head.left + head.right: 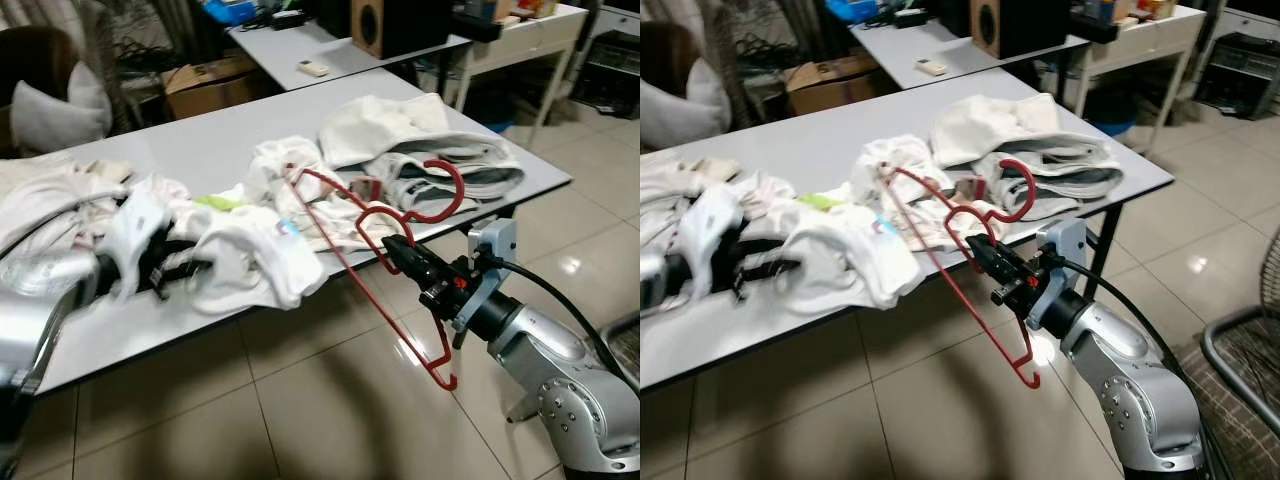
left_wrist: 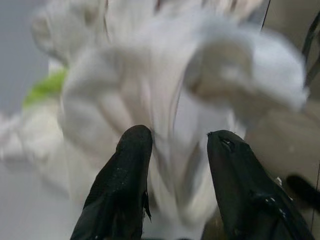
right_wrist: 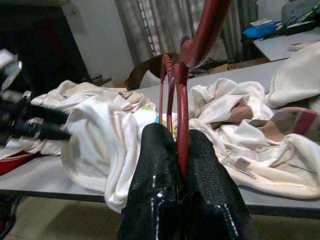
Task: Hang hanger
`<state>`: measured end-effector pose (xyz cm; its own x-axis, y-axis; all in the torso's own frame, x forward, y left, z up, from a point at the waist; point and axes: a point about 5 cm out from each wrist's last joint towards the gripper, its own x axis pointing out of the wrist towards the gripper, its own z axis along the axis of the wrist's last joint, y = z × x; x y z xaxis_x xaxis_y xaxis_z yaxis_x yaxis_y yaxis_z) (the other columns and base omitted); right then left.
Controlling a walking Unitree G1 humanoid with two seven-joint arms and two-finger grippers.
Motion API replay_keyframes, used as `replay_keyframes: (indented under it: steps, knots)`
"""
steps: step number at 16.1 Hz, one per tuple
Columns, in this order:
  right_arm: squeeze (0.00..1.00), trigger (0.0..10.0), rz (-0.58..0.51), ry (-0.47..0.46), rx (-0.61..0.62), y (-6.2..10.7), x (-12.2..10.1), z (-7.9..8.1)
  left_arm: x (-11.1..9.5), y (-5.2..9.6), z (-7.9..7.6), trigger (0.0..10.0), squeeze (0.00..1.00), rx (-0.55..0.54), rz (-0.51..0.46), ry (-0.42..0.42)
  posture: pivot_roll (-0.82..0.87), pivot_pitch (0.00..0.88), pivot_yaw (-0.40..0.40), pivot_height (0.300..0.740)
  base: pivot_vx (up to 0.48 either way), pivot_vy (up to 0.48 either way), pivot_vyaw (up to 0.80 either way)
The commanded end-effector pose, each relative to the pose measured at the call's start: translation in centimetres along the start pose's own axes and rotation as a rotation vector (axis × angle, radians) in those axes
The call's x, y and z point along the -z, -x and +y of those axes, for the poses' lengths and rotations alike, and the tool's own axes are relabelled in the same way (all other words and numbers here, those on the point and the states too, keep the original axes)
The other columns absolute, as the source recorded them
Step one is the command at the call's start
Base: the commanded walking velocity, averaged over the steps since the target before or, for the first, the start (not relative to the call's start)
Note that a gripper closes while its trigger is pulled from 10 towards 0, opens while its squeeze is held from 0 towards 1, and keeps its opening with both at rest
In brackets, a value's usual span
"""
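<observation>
Grey tabletop (image 1: 215, 150) strewn with pale laundry runs across the room, with tiled floor (image 1: 300, 400) in front of it and a second desk behind. At its near edge, the red hanger (image 1: 375, 215) is held up off the clothes by the right gripper (image 1: 398, 248), whose two black fingers are pressed together on the wire just below the hook. The hook curls up and back over the folded striped cloth (image 1: 450, 170), while one long arm of the hanger slants down past the table edge toward the floor, ending in a small bent tip. Its other arm reaches back over the white garments (image 1: 290, 165); where it ends among them is hard to make out. In the right wrist view the red wire rises straight from between the closed fingers.

Over at the left, the left gripper (image 2: 175, 150) is on a white garment (image 1: 240, 255) that hangs over the table's near edge; its fingers stand apart with blurred white fabric between them. From the head camera that gripper is smeared by motion and its fingers are in plain view beside the cloth.
</observation>
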<state>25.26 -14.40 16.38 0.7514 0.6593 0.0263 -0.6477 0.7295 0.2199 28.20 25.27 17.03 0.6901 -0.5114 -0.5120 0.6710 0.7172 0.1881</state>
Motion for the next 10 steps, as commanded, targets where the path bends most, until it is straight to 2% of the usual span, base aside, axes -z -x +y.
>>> replay_keyframes:
  steps: [1,2,5,6,7,8,10]
  knots:
    - [0.0,10.0,-0.017,0.007,-0.014,-0.29,-0.31,0.18,0.17,0.23,0.27,10.0,0.0,-0.041,0.036,-0.023,-0.04,0.0,0.144,0.74,0.0,0.0,0.0]
    - [0.0,10.0,-0.018,0.007,-0.018,-0.33,-0.31,0.22,0.72,0.11,0.59,10.0,0.0,-0.1,0.074,-0.037,-0.03,0.0,0.141,0.74,0.0,0.0,0.0]
    - [0.0,10.0,-0.017,0.011,-0.026,-0.37,-0.31,0.25,1.05,0.09,0.64,10.0,0.0,-0.138,0.093,-0.009,-0.03,0.0,0.141,0.74,0.0,0.0,0.0]
    - [0.0,10.0,-0.018,0.013,-0.035,-0.31,-0.33,0.36,0.93,0.11,0.69,2.9,0.0,-0.145,0.08,-0.008,-0.04,0.0,0.142,0.74,0.0,0.0,0.0]
    - [0.0,10.0,-0.018,0.013,-0.038,-0.29,-0.34,0.39,0.87,0.14,0.68,2.9,0.0,-0.147,0.074,-0.009,-0.04,0.0,0.142,0.74,0.0,0.0,0.0]
    - [0.0,10.0,-0.011,0.017,-0.051,-0.12,-0.28,0.48,0.73,-0.01,0.67,0.0,0.0,-0.145,0.056,-0.001,-0.04,0.0,0.143,0.74,0.0,0.0,0.0]
    - [0.0,10.0,-0.004,0.022,-0.066,0.09,-0.25,0.58,0.79,-0.42,0.63,0.0,0.0,-0.148,0.052,0.007,-0.04,0.0,0.143,0.74,0.0,0.0,0.0]
